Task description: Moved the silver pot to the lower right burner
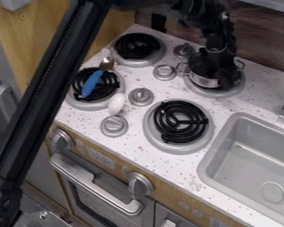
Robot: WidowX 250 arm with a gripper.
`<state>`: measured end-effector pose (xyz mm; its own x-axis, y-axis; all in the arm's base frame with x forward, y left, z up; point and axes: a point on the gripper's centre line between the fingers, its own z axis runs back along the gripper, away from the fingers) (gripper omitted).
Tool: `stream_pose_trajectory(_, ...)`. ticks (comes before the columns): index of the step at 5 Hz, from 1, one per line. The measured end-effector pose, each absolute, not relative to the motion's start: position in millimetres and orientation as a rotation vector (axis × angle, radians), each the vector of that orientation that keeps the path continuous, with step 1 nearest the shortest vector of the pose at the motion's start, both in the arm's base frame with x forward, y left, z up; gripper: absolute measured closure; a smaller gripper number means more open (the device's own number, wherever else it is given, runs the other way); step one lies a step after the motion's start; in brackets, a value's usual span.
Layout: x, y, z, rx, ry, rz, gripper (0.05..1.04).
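The silver pot (pixel 202 74) sits on the upper right burner (pixel 234 91), with a small handle on either side. My gripper (pixel 220 80) hangs down over the pot's right part, its lower end at or inside the rim; whether it touches the pot I cannot tell. The arm and gripper hide part of the pot's opening and its right wall. Toward the front, the lower right burner (pixel 179 126) has a black coil with nothing resting on it.
A blue-handled spoon (pixel 92 83) lies across the lower left burner (pixel 79 103), near a white egg-like object (pixel 116 103). The upper left burner (pixel 138 49) is bare. Knobs (pixel 140 96) stand between burners; a sink (pixel 251 153) lies at right. The arm crosses the left side.
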<state>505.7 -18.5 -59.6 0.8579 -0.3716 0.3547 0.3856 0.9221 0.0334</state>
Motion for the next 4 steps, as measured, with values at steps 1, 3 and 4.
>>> stream_pose_trajectory(1,503,-20,-63,-0.037,-0.369,-0.406,0.683)
stream_pose_trajectory(3,478,-9,-38,0.05,-0.266,-0.264,0.999)
stream_pose_trajectory(4,448,-7,-24,0.002,-0.272,-0.233,1.013)
